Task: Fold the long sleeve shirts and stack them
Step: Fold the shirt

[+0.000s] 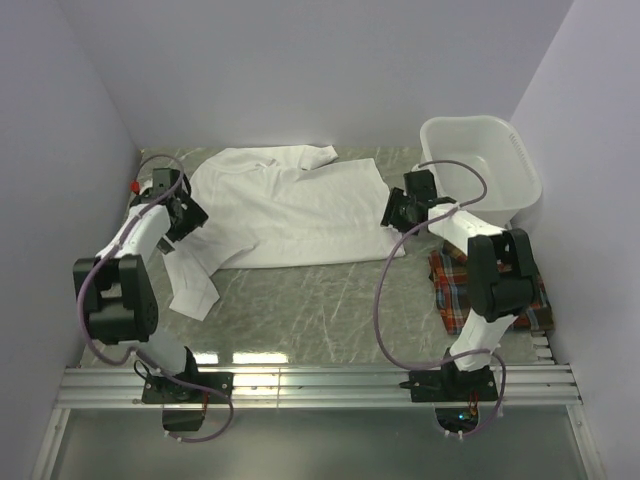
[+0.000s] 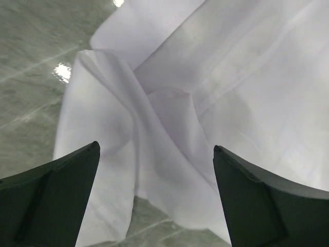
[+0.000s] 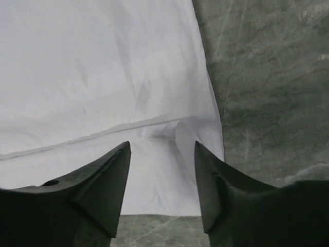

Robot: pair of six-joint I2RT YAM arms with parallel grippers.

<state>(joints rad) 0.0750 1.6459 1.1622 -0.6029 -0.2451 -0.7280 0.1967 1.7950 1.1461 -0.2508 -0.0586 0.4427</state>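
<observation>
Rails [image 1: 320, 380] at the near edge carry both arm bases. Just beyond them on the right, the plaid shirt [image 1: 450, 295] lies folded into a compact block on the table [image 1: 320, 300], partly hidden under the right arm. On the left, one sleeve [image 1: 195, 280] of the white shirt [image 1: 300, 205] trails toward the near side and lies flat on the table.

Farther back, the white shirt is spread across the middle of the table, with some cloth bunched along its far edge. Its near right corner comes close to the plaid shirt.

The left gripper [image 2: 155, 146] hangs over the shirt's left side, where the sleeve meets the body. Its jaws are spread wide with nothing between them, and a rumpled fold of cloth lies below. The right gripper [image 3: 162, 144] sits at the shirt's right edge, over a corner. Its jaws are parted, and the cloth beneath lies loose, with only a small crease between the fingers [image 3: 103, 180].

Beyond the right gripper, in the far right corner, the basin [image 1: 525, 185] stands upright.
</observation>
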